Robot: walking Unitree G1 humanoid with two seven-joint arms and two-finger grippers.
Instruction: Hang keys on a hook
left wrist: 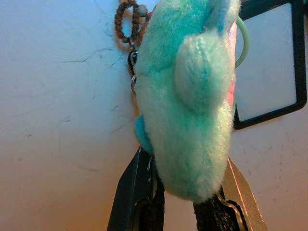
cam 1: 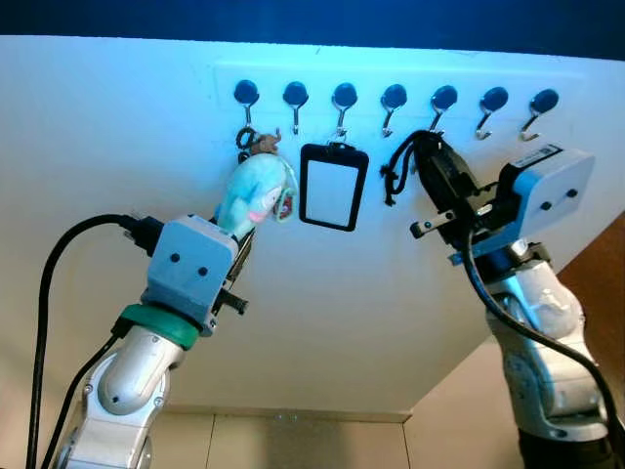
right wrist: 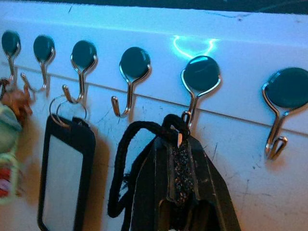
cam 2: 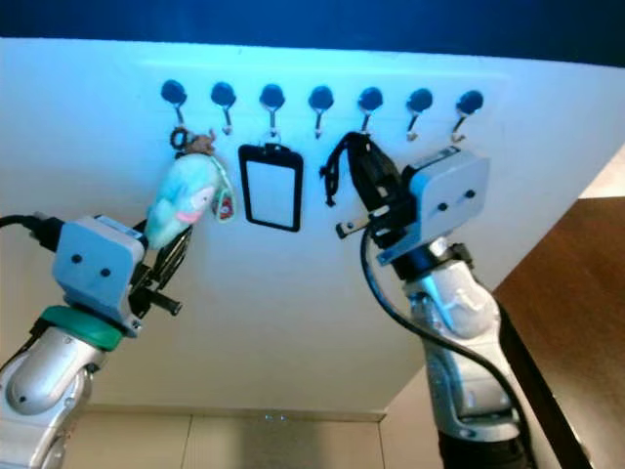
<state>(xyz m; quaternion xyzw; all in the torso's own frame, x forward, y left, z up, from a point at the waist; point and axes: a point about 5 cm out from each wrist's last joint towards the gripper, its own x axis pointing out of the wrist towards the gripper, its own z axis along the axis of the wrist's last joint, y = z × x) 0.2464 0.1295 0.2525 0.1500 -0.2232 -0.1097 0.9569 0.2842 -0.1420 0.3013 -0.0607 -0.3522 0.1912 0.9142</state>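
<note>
The hooks (right wrist: 128, 102) are shiny bent wire under glossy dark caps, set on a smooth, matt white wall (cam 1: 117, 127) with hairline scratches. The plush (left wrist: 192, 110) is fuzzy turquoise cloth on a brown bead loop (left wrist: 126, 21). The tag (cam 1: 333, 187) has a glossy black plastic frame. The cord (right wrist: 120, 163) is frayed black fabric.

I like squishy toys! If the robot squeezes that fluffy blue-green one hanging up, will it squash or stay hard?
The plush toy looks furry and stuffed, so it would probably squash and spring back. It is likely light. Hanging off the first hook between the left gripper's fingers, it may swing if nudged.
</note>
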